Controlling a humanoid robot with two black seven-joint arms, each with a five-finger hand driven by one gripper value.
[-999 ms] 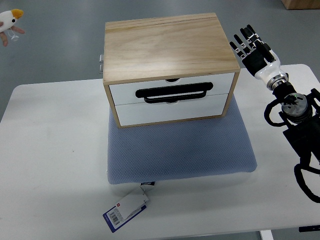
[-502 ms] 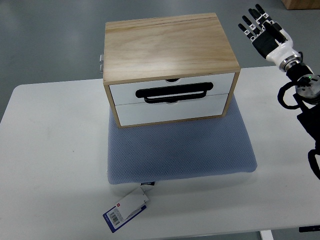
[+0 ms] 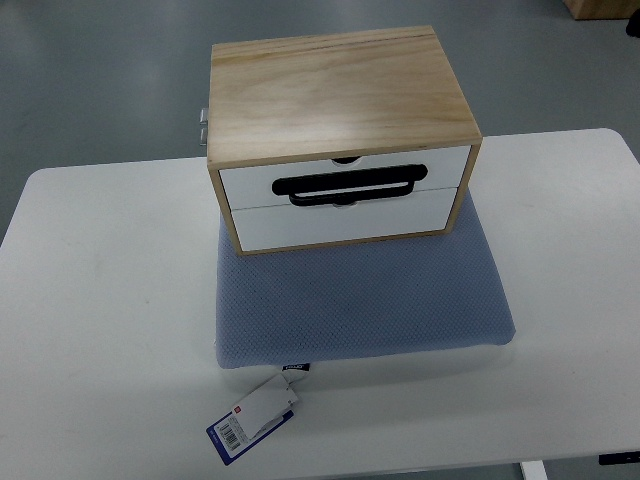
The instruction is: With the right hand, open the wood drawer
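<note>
We are logging a white desk (image 3: 100, 330); a blue cushion (image 3: 360, 300) lying on it; a wood drawer box (image 3: 340, 130) sitting closed on the cushion's far part. Our right hand, raised a moment ago, is now leaving view, so we cannot tell its grip.

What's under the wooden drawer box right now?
The wooden drawer box sits on the rear part of a blue-grey cushion, which lies on the white table. A tag hangs off the cushion's front edge. Anything beneath the box's footprint is hidden.
</note>
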